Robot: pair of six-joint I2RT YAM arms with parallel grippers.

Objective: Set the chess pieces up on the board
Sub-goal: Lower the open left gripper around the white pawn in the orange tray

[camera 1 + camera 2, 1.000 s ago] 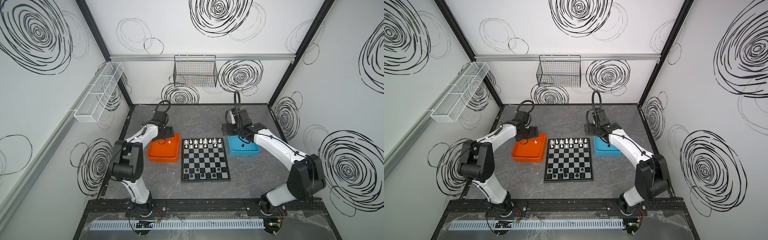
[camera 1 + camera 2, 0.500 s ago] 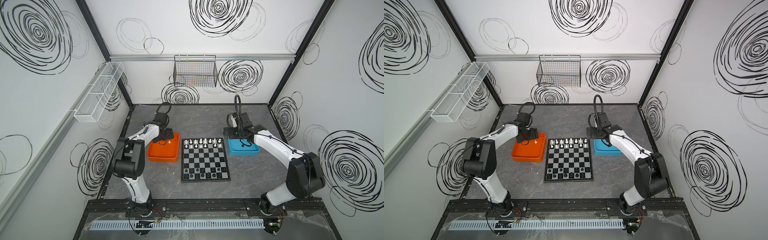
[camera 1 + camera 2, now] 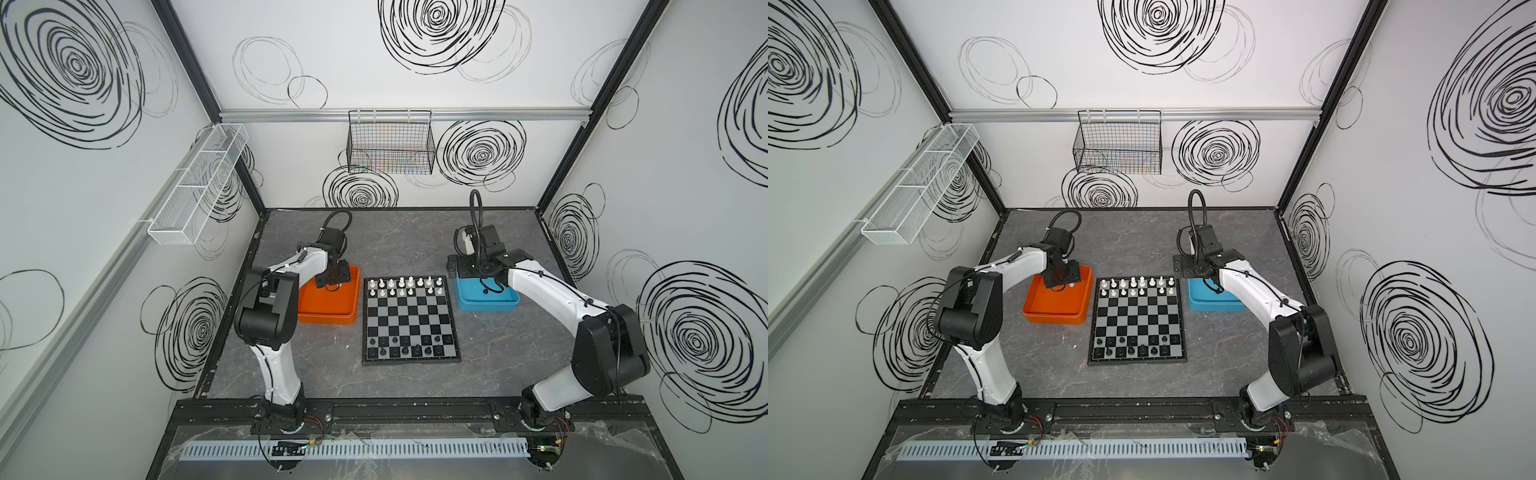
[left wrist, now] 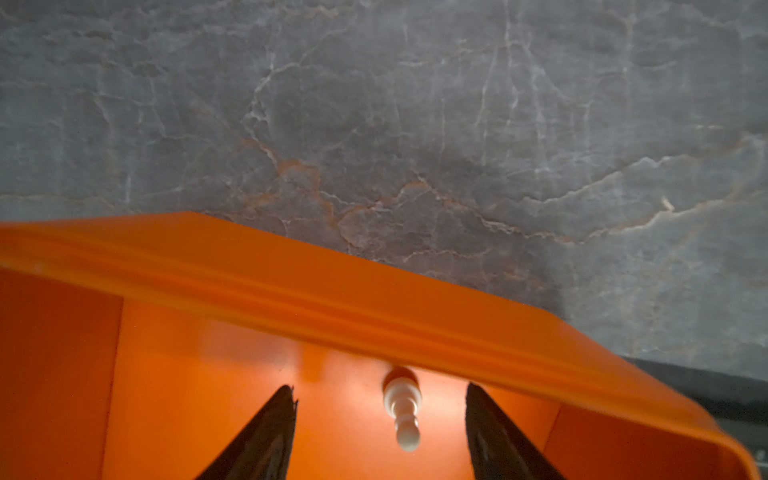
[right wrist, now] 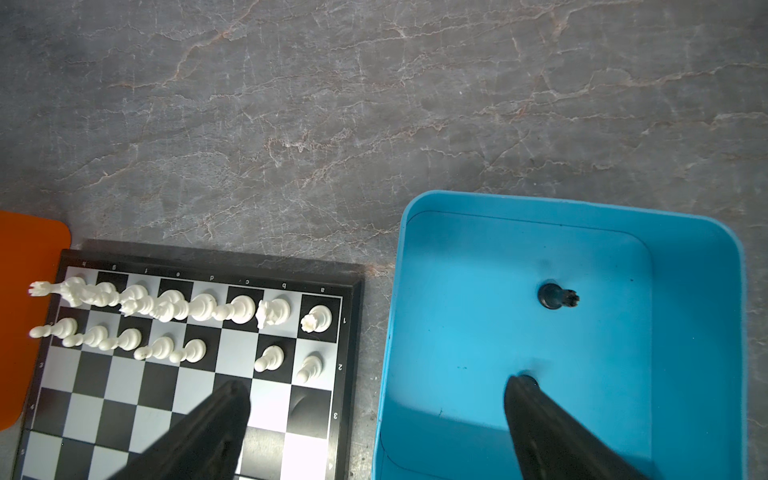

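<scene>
Board [image 3: 409, 316], black chessmen [image 3: 405, 351] along its near rows, white chessmen [image 3: 401, 283] along the far; beyond, left pincer [image 4: 378, 388] apart astride an untouched white pawn [image 4: 402, 411] in the orange tray [image 4: 291, 286], best centred, then squeezed low on the stem. Right pincer [image 5: 378, 382] wide apart by the blue tray [image 5: 582, 203].

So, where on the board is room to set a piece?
Bare: the middle rows of the board, between the white pieces and black pieces, and one square in the white pawn row. Both end rows are crowded.

left gripper [image 3: 1061, 281] over orange tray [image 3: 1054, 311] | chess pieces [image 3: 1133, 283] on board [image 3: 1138, 316]
</scene>
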